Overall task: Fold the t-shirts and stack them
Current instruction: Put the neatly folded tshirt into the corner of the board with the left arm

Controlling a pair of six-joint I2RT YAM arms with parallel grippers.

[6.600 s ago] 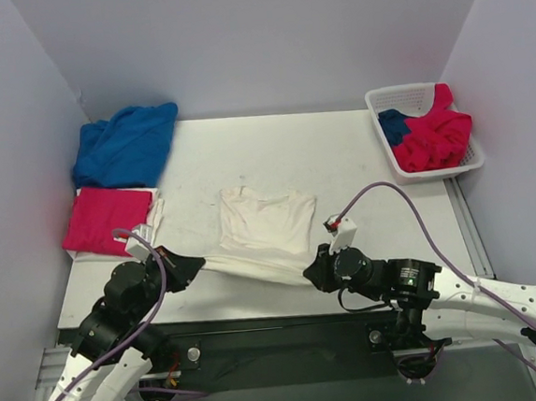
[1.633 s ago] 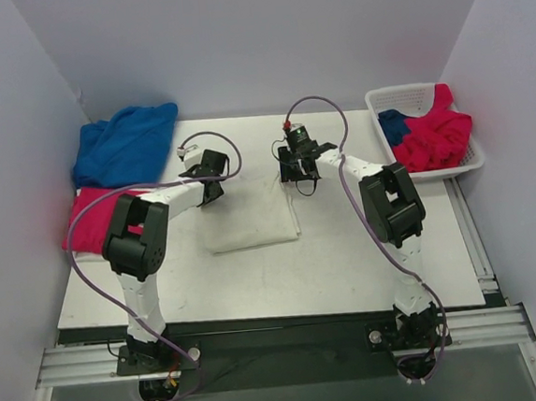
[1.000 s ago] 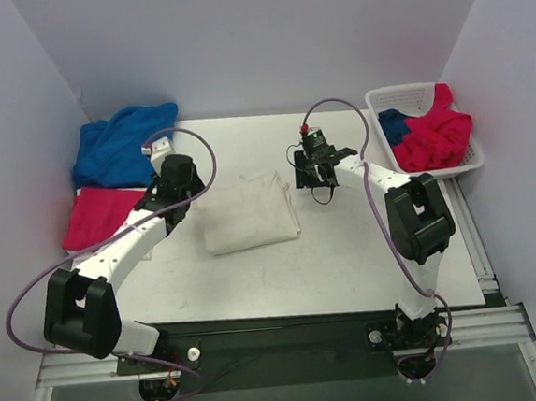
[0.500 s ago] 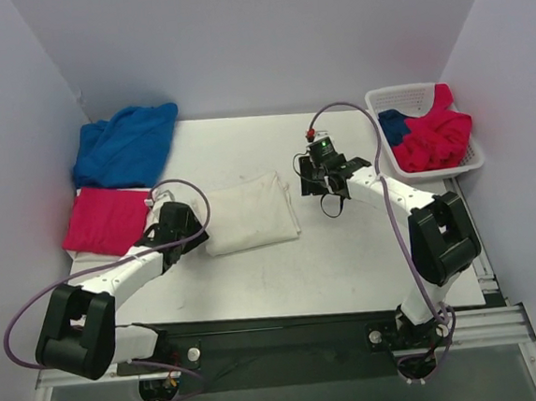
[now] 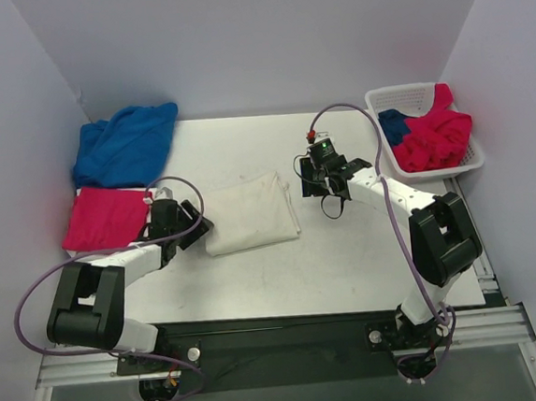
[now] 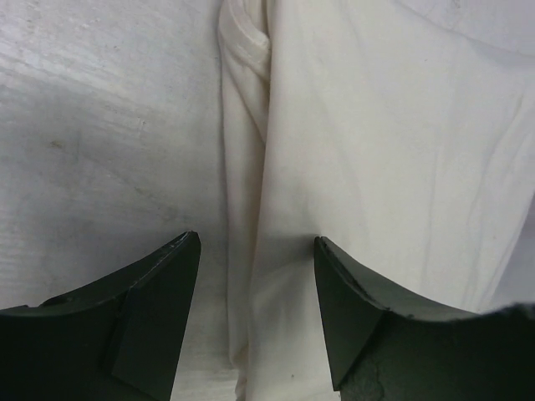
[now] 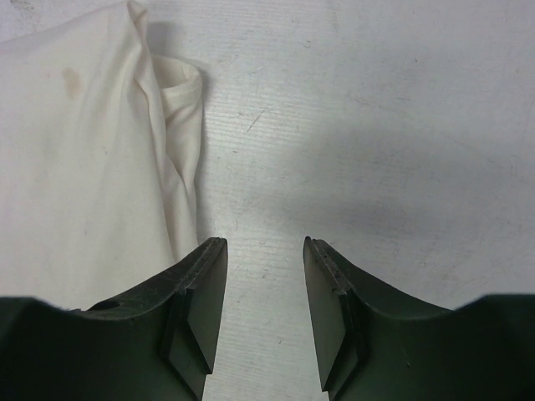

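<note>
Both open, empty: left gripper [image 6: 257, 242] swung round to left edge of shirt [image 5: 250, 211], right gripper [image 7: 265, 244] just off its right. Fold looks done; stacking next.

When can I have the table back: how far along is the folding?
Done: a pink shirt lies folded at the left, the cream shirt folded mid-table. In hand: nothing; left gripper and right gripper are open at its sides. Left: stacking it, the rumpled blue shirt, and the heaped shirts in the basket.

cream t-shirt [image 5: 250, 213], crimson t-shirt [image 5: 104, 220], blue t-shirt [image 5: 124, 145], white basket [image 5: 407, 93].
</note>
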